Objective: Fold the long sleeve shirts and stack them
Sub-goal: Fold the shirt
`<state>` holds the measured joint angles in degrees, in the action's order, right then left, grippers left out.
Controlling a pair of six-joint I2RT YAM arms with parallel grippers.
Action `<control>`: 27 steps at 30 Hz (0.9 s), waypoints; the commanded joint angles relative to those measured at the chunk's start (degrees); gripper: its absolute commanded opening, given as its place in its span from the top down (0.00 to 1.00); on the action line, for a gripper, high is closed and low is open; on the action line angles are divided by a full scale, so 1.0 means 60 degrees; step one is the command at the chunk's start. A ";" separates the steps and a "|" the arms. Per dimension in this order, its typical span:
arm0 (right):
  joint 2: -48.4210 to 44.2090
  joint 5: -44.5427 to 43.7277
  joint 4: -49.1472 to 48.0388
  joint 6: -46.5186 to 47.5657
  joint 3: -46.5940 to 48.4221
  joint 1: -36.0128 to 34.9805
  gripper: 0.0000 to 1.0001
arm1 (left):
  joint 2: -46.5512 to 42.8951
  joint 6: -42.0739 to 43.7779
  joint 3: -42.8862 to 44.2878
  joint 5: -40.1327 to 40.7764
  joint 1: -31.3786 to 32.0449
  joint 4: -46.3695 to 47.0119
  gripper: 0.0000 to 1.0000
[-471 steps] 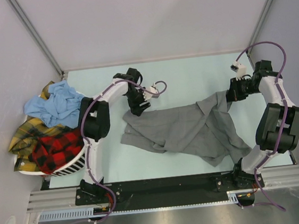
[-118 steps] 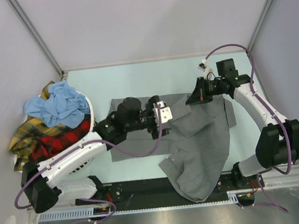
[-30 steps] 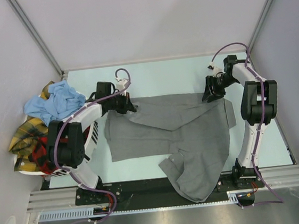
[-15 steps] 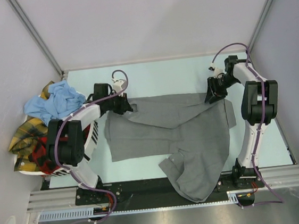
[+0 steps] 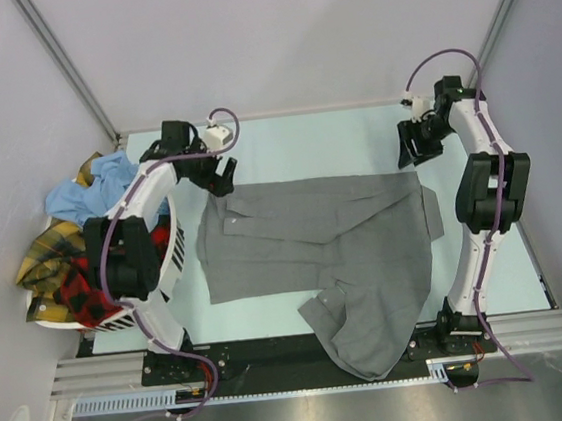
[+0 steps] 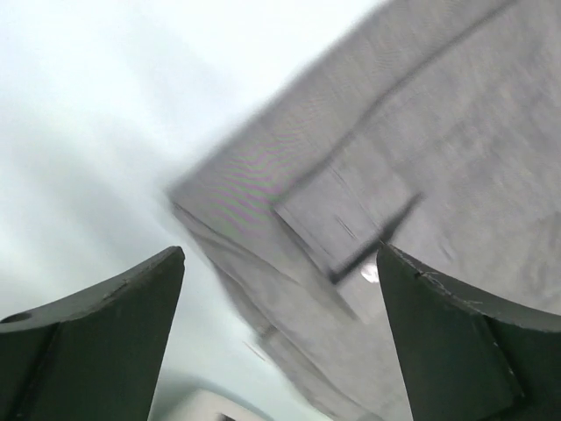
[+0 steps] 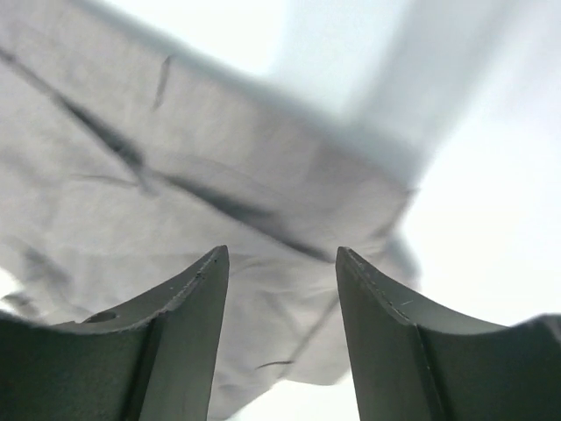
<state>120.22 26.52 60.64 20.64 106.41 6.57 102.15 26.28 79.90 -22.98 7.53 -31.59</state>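
Hovering wide open and empty above the far-left corner of the grey shirt (image 5: pixel 315 247), the left gripper (image 5: pixel 221 181) matched the right gripper (image 5: pixel 411 152) — jaws parted, holding nothing — above the far-right corner of that flat-spread shirt.

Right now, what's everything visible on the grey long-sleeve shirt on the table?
The plain mid-grey cloth long-sleeve shirt lies spread flat on the pale green table, its far edge straight, with a seamed fold across the top. A narrower creased part runs over the near edge onto the black base rail. The open left hand and open right hand hover above its far corners, not touching.
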 commanded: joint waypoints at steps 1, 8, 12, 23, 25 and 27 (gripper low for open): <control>0.0718 -0.1138 0.0059 0.1099 0.1116 -0.0069 0.42 | 0.1459 0.1332 0.1841 0.0460 0.0166 -0.1720 0.06; 0.1832 -0.1900 -0.0395 0.1554 0.1630 -0.0186 0.44 | 0.3394 0.1420 0.4156 0.1134 0.0371 -0.2410 0.26; 0.2067 -0.1872 -0.0395 0.1920 0.1383 -0.0201 0.45 | 0.3863 0.1888 0.4335 0.1442 0.0400 -0.2615 0.26; 0.2155 -0.2633 -0.1185 0.2214 0.0722 -0.0245 1.00 | 0.4464 0.2314 0.4379 0.1620 0.0400 -0.2850 0.64; 0.2184 -0.2808 -0.1303 0.2185 0.0766 -0.0230 1.00 | 0.4508 0.2212 0.4422 0.1531 0.0415 -0.2850 0.75; 0.2141 -0.3071 -0.1726 0.2068 0.0766 -0.0201 1.00 | 0.4523 0.2080 0.4583 0.1458 0.0430 -0.2864 0.88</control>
<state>133.16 13.43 56.34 32.99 111.39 5.21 128.95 38.98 104.03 -12.88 9.76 -48.25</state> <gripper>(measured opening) 0.012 0.240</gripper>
